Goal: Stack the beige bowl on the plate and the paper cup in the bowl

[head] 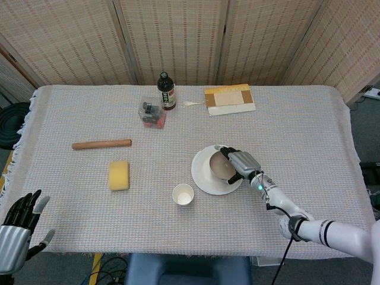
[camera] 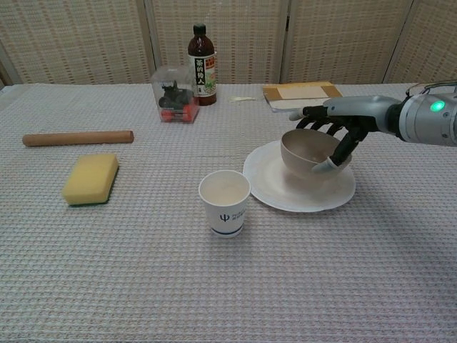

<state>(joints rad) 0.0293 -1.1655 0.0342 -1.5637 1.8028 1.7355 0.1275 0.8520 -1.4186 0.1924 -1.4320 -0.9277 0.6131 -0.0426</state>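
The right hand (camera: 335,128) grips the beige bowl (camera: 308,151) by its rim, holding it over the plate (camera: 275,194) for stacking.

You get a small dark blue logo mark on the paper cup (camera: 225,202), lettering to the right of it too small to read; bottle (camera: 201,66) label print also unreadable.

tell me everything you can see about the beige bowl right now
The beige bowl is round, plain and smooth, looking like matte plastic or ceramic, with nothing visible inside. It sits over the middle of the white plate, tilted slightly, opening up. The right hand grips its far right rim, fingers arched over the top. Whether its base fully rests on the plate is unclear.
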